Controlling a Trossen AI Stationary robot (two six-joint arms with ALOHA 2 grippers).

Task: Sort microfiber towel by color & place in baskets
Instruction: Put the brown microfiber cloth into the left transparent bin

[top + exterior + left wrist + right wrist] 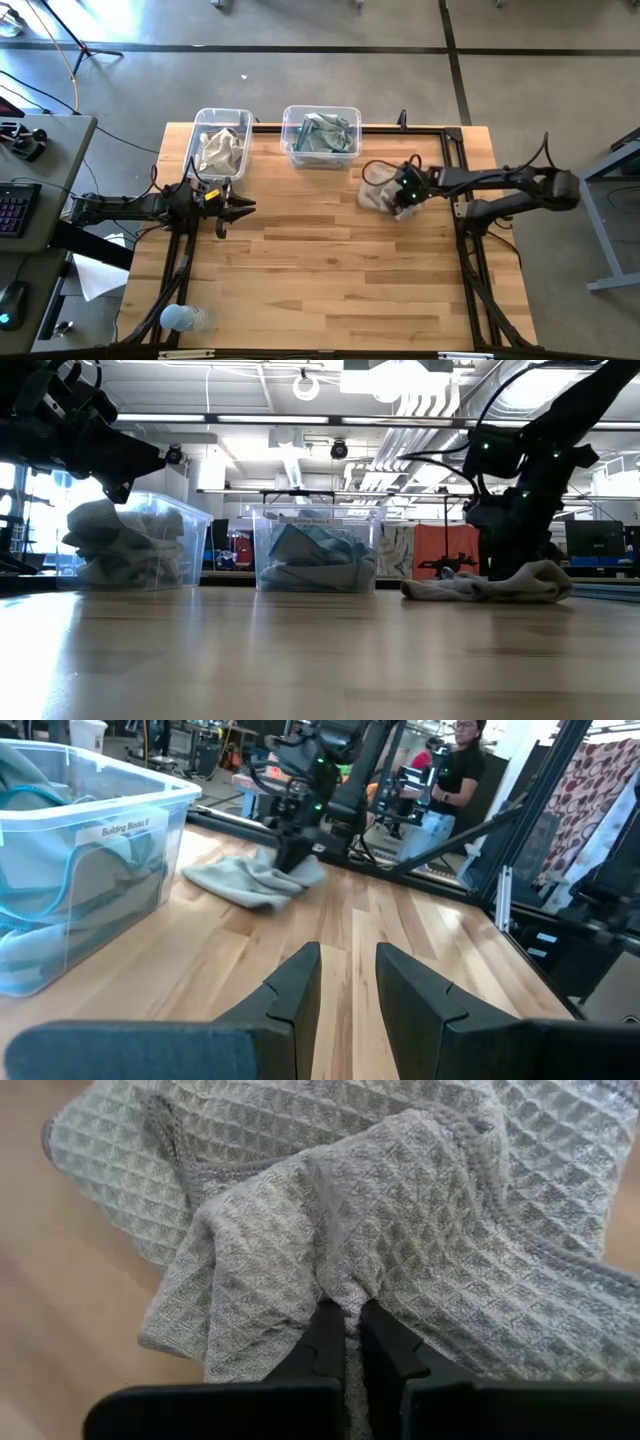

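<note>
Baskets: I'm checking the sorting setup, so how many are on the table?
2. Both sit at the table's far edge: the left basket holds beige-grey cloth, the right basket holds teal cloth. None appears hidden.

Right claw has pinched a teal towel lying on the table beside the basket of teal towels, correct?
Not quite: the towel pinched by the right claw is beige-grey, not teal, as the right wrist view shows. It does lie on the table beside the basket of teal towels.
</note>
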